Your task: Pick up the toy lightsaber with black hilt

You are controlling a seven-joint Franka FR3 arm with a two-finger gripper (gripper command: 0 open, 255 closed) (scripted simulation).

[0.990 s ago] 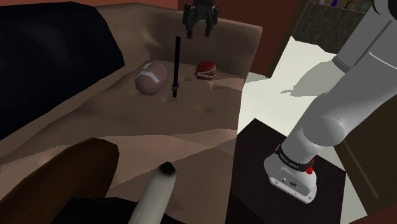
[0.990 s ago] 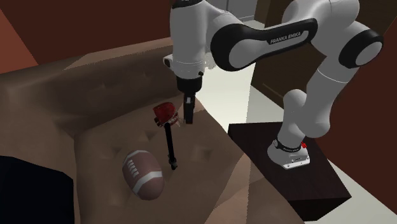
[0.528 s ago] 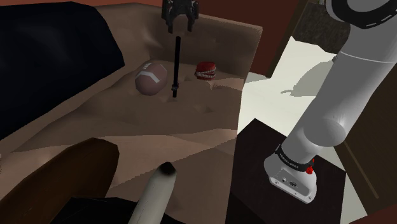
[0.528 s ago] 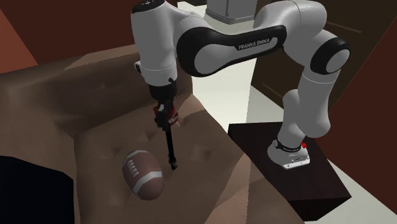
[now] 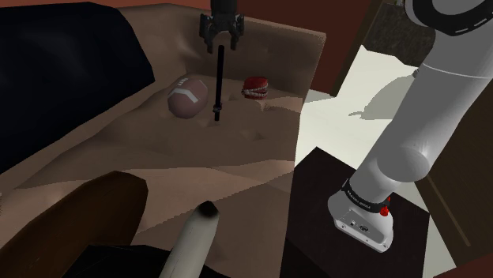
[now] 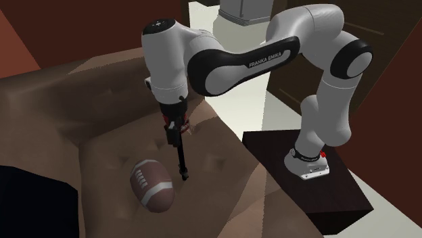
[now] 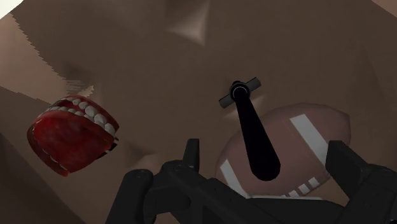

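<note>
The black fingers (image 7: 350,168) stand wide apart and clasp nothing. The upper end of the toy lightsaber (image 7: 254,133) rises into the gap between them without touching either. Half a second ago the gripper (image 5: 222,41) hung higher above that tip, and a second ago it was off toward the red toy teeth (image 5: 255,87). It has since come over and dropped, so its fingers now bracket the top of the rod.

The lightsaber (image 5: 219,83) has not moved. It stands close to upright on the sofa seat, its crossbar end down on the cushion, between the brown football (image 5: 187,96) and the teeth. It is just beside the ball, though whether they touch is hard to tell. In the second exterior view the gripper (image 6: 174,132) partly covers the teeth, with the lightsaber (image 6: 180,159) below it and the football (image 6: 152,184) nearer the camera.

The sofa (image 5: 237,150) is brown and tufted, with a very dark shape, perhaps a cushion (image 5: 63,63), at the shoulder view's left. The dark box stand (image 5: 316,182) sits off the seat's edge on a pale floor (image 5: 348,103), with reddish-brown walls beyond.
</note>
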